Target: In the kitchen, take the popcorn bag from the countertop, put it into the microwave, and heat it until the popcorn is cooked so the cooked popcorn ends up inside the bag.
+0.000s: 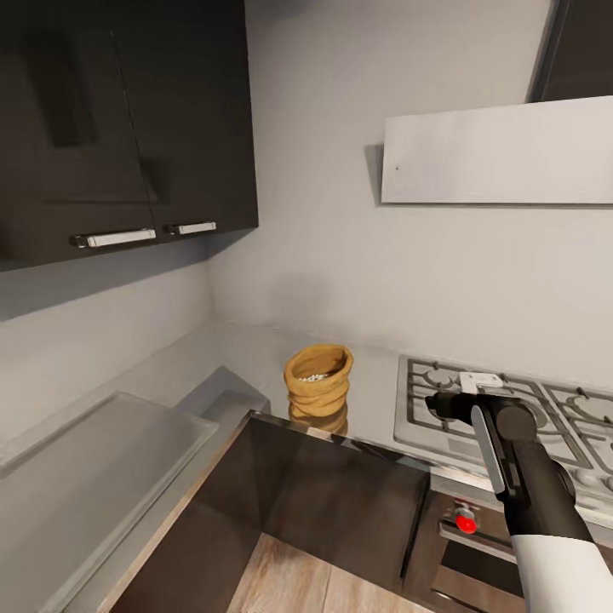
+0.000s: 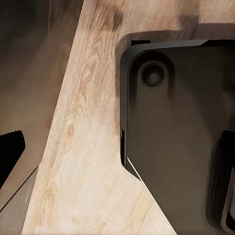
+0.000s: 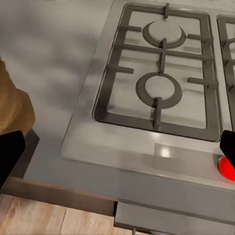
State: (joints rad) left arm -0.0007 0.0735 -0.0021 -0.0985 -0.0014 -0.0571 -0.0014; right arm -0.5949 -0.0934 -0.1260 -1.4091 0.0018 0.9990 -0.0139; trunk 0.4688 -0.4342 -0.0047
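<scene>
Right hand [image 3: 117, 156], fingers spread, hovers over the hob [image 1: 502, 409]; it should swing toward the bag [image 1: 319, 383] and pinch its rolled rim.

**What the views cut off or hide**

The right pincer [image 1: 443, 407] is mostly hidden behind its own wrist in the head view, so how far its jaws stand apart cannot be read. In the right wrist view the paper bag [image 3: 13, 105] is cut by the edge, and the red knob [image 3: 226, 169] is partly covered by a dark fingertip [image 3: 229, 147]. The stove [image 1: 502, 409] runs off the frame. The kernels [image 1: 313, 377] are perhaps too small to count.
</scene>
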